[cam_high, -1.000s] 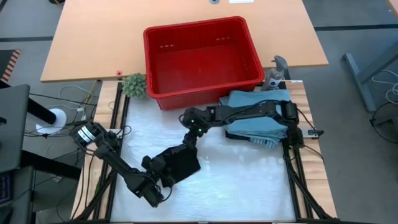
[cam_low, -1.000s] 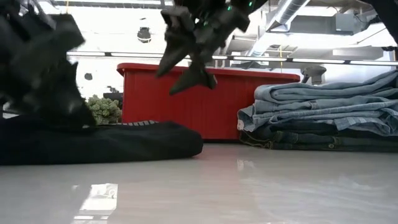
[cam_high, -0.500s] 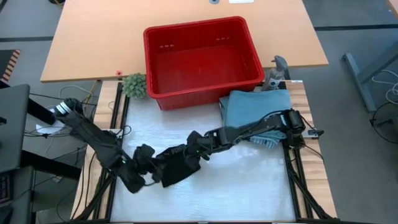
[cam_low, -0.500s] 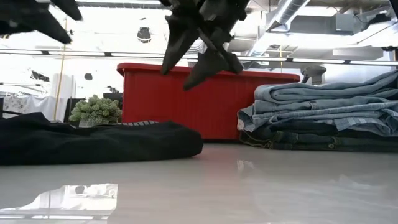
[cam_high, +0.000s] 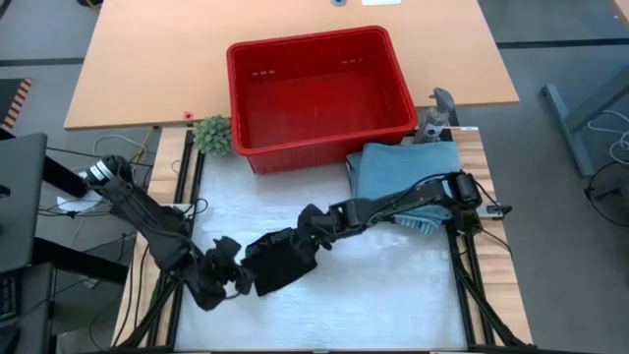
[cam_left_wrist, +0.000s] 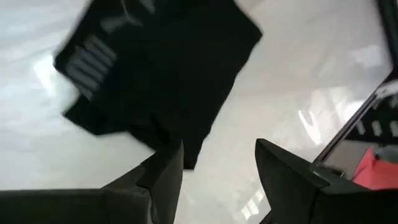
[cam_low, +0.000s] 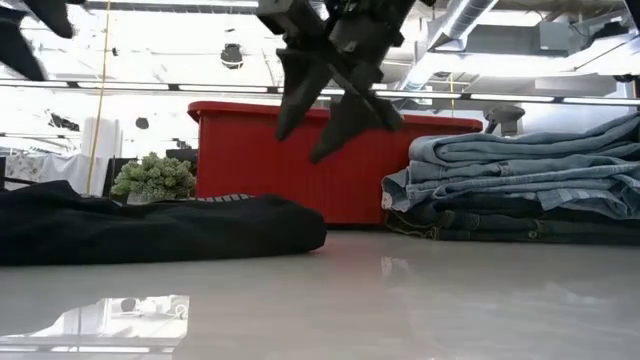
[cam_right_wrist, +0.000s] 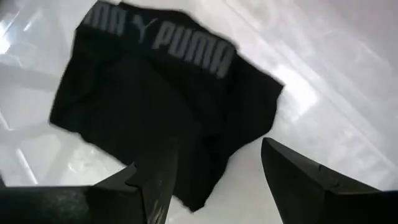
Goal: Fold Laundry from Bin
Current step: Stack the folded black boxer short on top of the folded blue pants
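A folded black cloth garment [cam_high: 285, 261] with a PUMA waistband lies on the white desk [cam_high: 393, 285], in front of the large red plastic bin [cam_high: 319, 93]. My left gripper [cam_high: 236, 280] and right gripper [cam_high: 313, 228] flank the garment, jaws open, holding nothing.

The bin [cam_high: 319, 88] stands at the table's [cam_high: 393, 285] far edge. A folded garment [cam_high: 285, 261] lies before it; stacked jeans [cam_high: 398, 172] lie to its right.

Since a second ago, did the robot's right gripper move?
Yes. In the high view the right gripper has swung away from the big red plastic bin, toward the table's front edge, and now hovers open over the folded black cloth garment.
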Robot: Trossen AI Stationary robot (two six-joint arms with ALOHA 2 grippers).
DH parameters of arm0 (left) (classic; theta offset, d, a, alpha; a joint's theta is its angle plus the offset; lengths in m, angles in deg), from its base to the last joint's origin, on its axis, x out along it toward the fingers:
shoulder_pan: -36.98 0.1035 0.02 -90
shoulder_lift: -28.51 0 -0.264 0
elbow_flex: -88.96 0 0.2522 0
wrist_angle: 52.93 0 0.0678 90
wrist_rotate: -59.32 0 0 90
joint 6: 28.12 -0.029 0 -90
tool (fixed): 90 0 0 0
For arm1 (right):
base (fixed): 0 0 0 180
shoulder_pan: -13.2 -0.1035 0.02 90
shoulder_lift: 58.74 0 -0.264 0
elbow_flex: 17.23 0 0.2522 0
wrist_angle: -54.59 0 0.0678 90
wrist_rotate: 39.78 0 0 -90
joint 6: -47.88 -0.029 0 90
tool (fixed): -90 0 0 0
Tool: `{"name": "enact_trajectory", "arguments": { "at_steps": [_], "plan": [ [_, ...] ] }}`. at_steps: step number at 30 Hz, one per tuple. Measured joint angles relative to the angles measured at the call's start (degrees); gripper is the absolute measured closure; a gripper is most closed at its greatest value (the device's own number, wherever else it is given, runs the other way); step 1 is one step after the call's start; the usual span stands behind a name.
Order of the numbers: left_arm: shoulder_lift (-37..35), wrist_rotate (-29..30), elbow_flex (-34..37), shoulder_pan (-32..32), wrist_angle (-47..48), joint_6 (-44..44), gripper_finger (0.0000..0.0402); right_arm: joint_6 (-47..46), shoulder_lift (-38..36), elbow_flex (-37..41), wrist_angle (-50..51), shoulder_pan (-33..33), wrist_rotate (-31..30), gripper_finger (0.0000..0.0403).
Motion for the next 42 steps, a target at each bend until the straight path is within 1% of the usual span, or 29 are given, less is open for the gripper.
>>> {"name": "enact_trajectory", "arguments": {
  "at_steps": [4,7,9,12,14,17,20,24,28,31,33,36,39,42],
  "plan": [
    [4.52,-2.39,0.0,-1.14,-4.21,0.84,0.0182,-1.42,1.03,1.14,-0.47,-0.39,1.78,0.0141],
    [7.11,-3.08,0.0,-1.85,-6.72,4.59,0.0146,-1.53,2.52,1.58,-1.83,0.19,2.75,0.0128],
    [8.7,-3.21,0.0,-2.19,-5.57,10.26,0.0122,-0.78,2.75,1.57,-1.44,0.73,3.48,0.0119],
    [10.47,0.89,0.0,-3.38,-3.41,20.99,0.0096,-0.71,3.59,1.43,-2.65,1.41,4.49,0.0106],
    [11.41,2.07,0.01,-4.5,-0.74,27.57,0.0086,-0.56,3.78,1.58,-1.88,1.79,4.71,0.01],
    [13.08,1.01,0.04,-4.43,-1.28,28.38,0.0082,-0.48,3.72,1.5,-2.81,2.16,4.77,0.0092],
    [15.75,2.16,0.02,-2.94,-4.17,28.42,0.0081,0.31,3.67,1.49,-2.4,2.2,4.79,0.0088],
    [18.68,1.82,0.02,-2.05,-5.79,29.02,0.0081,0.36,3.67,1.49,-2.54,2.19,4.78,0.0086],
    [18.71,3.24,0.02,-2.03,-6.98,29.37,0.0081,0.34,3.67,1.49,-3.17,2.18,4.79,0.0086],
    [18.74,3.33,0.02,-2.03,-6.64,29.4,0.0081,0.11,3.67,1.78,-4.49,2.18,4.79,0.0086],
    [19.06,3.41,0.0,-1.76,-5.92,29.4,0.0081,-1.03,3.67,3.46,-7.08,2.22,5.44,0.0086],
    [19.15,3.05,0.02,-1.48,-1.86,29.38,0.0081,-2.31,3.78,5.77,-8.59,2.68,6.39,0.0086],
    [19.14,1.12,0.02,-1.29,0.97,29.5,0.0081,-2.47,3.76,7.4,-10.11,3.19,6.76,0.0086],
    [19.32,1.33,0.03,-1.06,0.13,29.55,0.0081,-2.48,3.76,8.04,-10.43,3.53,7.53,0.0086]
  ]
}}
